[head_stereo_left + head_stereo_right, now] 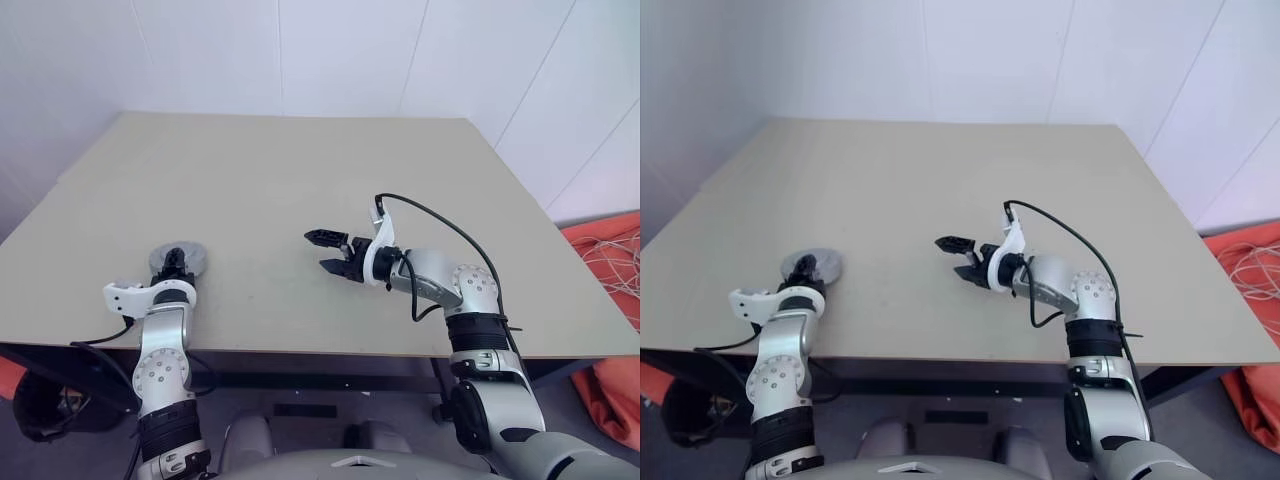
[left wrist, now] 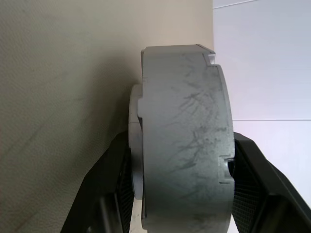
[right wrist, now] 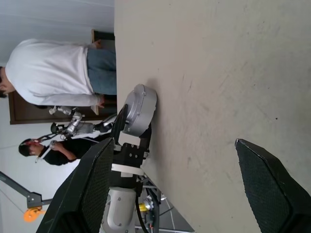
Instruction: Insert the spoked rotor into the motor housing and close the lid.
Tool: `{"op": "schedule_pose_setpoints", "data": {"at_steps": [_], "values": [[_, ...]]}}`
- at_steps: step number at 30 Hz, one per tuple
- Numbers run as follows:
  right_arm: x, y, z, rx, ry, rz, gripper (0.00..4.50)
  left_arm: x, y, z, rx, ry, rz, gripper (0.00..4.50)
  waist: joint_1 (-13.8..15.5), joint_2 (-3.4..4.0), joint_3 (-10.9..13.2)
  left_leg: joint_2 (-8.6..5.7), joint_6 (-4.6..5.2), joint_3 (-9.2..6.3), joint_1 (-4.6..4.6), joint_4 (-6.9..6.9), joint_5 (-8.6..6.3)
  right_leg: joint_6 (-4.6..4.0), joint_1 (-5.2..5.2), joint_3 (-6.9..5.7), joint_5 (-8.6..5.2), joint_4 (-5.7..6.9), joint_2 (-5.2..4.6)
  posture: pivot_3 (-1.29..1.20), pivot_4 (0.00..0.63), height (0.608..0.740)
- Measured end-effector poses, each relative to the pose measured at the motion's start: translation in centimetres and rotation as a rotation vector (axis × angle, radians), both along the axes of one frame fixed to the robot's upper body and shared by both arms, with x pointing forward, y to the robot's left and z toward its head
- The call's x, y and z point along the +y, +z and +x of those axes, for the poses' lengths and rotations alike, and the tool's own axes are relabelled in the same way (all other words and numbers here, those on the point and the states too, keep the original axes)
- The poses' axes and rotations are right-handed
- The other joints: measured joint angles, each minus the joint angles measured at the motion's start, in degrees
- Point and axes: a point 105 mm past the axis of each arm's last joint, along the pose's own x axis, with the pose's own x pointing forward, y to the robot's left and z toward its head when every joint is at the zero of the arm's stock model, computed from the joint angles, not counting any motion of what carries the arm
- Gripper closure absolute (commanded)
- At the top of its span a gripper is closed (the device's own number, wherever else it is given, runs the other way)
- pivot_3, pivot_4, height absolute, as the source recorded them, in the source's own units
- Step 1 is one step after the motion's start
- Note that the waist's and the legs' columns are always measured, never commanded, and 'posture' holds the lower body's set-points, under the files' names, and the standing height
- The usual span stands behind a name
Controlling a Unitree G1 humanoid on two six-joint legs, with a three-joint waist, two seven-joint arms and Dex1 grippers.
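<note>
My left end effector (image 2: pixel 182 194) is clamped on the motor housing (image 2: pixel 184 141), low at desk (image 1: pixel 300 180) edge; right end effector (image 1: pixel 327 252) is spread apart, empty, well apart.

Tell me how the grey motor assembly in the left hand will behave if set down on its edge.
The motor assembly looks like stiff scuffed metal, probably heavy for its size. Its round rim would likely roll or topple on the table. The left hand grips it across its flat faces.
</note>
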Motion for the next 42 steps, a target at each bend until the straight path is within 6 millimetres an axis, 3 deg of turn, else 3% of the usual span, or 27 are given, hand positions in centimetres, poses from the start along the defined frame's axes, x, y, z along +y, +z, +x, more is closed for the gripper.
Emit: {"op": "schedule_pose_setpoints", "data": {"at_steps": [5, 6, 20, 28, 37, 42], "values": [[0.0, 0.0, 0.0, 0.001, -0.001, 0.0, 0.0, -0.1, 0.3, -0.7, 0.009, -0.009, 0.018, 0.15, -0.2, 0.04, -0.1, 0.0, 0.01, 0.02, 0.0, -0.02, 0.0, 0.0, 0.02, 0.02, 0.0, 0.0, 0.0, 0.0, 0.0, 0.74], [0.0, 0.0, 0.0, 0.001, -0.001, 0.0, 0.0, -0.2, 0.5, -0.8, 0.007, -0.012, 0.022, 0.03, -0.2, 0.04, -0.1, -0.01, 0.01, 0.02, 0.0, -0.02, 0.0, -0.01, 0.03, 0.03, -0.01, -0.01, 0.0, 0.0, 0.0, 0.74], [0.0, -0.2, 0.0, -0.001, 0.003, -0.011, 0.0, -0.1, 0.5, -2.5, 0.086, 0.01, 0.025, 0.03, -0.3, 0.1, -0.2, 0.0, 0.02, 0.03, -0.02, -0.05, -0.01, -0.01, 0.02, 0.03, -0.01, -0.03, 0.01, 0.0, 0.0, 0.74], [0.0, -0.1, -0.2, -0.003, 0.012, -0.01, 0.0, -0.3, 0.6, -4.6, 0.167, 0.017, 0.0, 0.03, -1.5, 0.16, -0.3, -0.02, 0.09, 0.03, -0.05, -0.05, -0.06, -0.01, 0.02, 0.04, -0.02, -0.08, 0.01, 0.0, 0.0, 0.74], [0.0, -0.2, -0.2, -0.002, 0.014, -0.009, 0.0, -2.3, 0.9, -6.3, 0.261, -0.094, -0.03, 0.03, -1.4, 0.42, -0.6, -0.08, 0.12, 0.04, -0.07, 0.03, -0.07, -0.18, 0.01, 0.04, -0.15, -0.12, -0.03, 0.0, 0.0, 0.74], [0.0, -0.2, -0.1, -0.009, 0.011, -0.011, 0.0, -5.2, 1.6, -5.5, 0.269, -0.348, 0.115, 0.03, -0.3, 0.39, -0.6, -0.04, 0.12, 0.01, -0.18, 0.37, -0.07, -0.13, -0.06, 0.01, -0.14, -0.1, -0.01, 0.0, 0.0, 0.74]]}}
